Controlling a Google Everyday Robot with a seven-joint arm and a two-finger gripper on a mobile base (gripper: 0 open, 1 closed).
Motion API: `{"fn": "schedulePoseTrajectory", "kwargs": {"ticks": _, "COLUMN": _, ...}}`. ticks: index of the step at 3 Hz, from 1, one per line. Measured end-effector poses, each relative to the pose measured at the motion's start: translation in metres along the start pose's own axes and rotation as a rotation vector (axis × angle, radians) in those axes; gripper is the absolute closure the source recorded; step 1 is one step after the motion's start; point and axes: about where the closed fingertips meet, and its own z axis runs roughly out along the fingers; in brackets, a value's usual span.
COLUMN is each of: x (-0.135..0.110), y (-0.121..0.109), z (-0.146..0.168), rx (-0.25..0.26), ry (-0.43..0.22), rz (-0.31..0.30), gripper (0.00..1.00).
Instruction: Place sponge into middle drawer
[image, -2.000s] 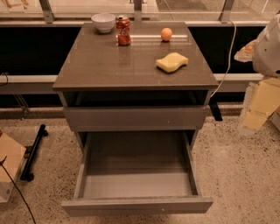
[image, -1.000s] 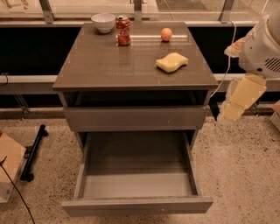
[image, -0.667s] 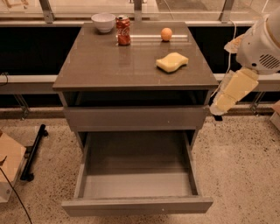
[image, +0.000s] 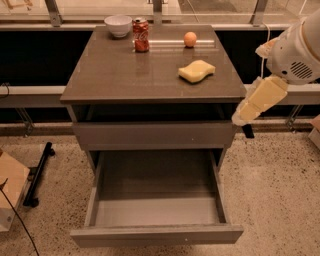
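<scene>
Cardboard box (image: 7, 192) sits at the far left edge on the speckled floor, with a black bar-shaped stand (image: 38, 174) lying just beside it. Next comes the grey cabinet (image: 125, 70), its flat top carrying four things. At the back left of the top is a white bowl (image: 118, 25), and right beside it stands a red soda can (image: 141, 35), upright. Below the top is a plain closed drawer front (image: 152, 135), and under that the middle drawer (image: 155, 234) is pulled well out toward the camera, its side walls and flat grey floor in full view.

Further right on the top, an orange ball (image: 190, 39) rests near the back edge. The sponge (image: 196, 70) lies flat in front of the ball, on the right half of the top, close to the right edge and apart from the ball. It is not in the drawer.

Right of the cabinet, the gripper (image: 240, 117) hangs in the air off the cabinet's front right corner, higher than the top surface. It slants down and to the left from the white arm housing (image: 297, 52) at the right edge. The sponge is to the left of the gripper, on the far side of the table edge, and the two are apart. The gripper is open; it holds nothing that shows.
</scene>
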Motion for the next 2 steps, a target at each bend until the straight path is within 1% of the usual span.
{"fn": "schedulePoseTrajectory", "kwargs": {"ticks": 1, "x": -0.031, "y": -0.023, "z": 0.02, "rx": 0.046, "ry": -0.112, "rz": 0.044, "gripper": 0.0}}
{"fn": "schedulePoseTrajectory", "kwargs": {"ticks": 2, "x": -0.071, "y": -0.062, "z": 0.05, "rx": 0.073, "ry": -0.243, "rz": 0.089, "gripper": 0.0}}
